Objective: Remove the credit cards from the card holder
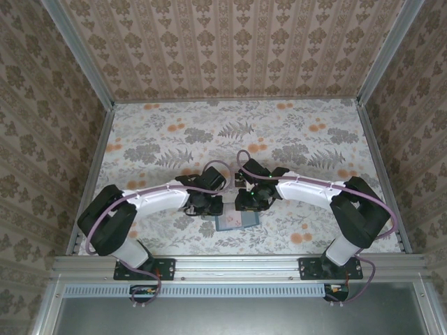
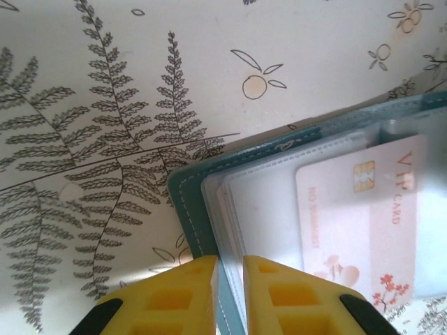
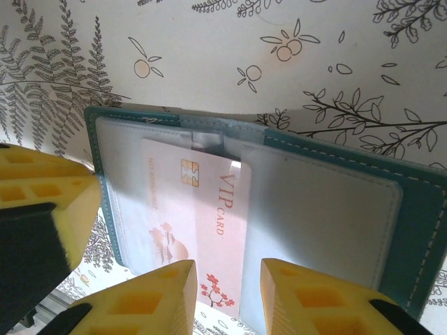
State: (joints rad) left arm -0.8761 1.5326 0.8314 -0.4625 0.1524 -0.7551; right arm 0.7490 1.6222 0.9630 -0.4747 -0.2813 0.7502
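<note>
"VIP CARD" in red on pale pink card [image 3: 199, 223], small "NO" line along its edge, digits unreadable

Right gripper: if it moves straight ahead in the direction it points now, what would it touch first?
Probably the pink VIP card, directly ahead of the right gripper on the open card holder; the depth is unclear.

Left gripper [image 2: 230, 264] pinched nearly closed, right gripper [image 3: 228, 269] apparently parted wider

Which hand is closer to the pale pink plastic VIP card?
Right. The right hand hangs over the protruding end of the pale pink VIP card; the left hand hovers over the edge of the teal two-panel wallet beside it.
</note>
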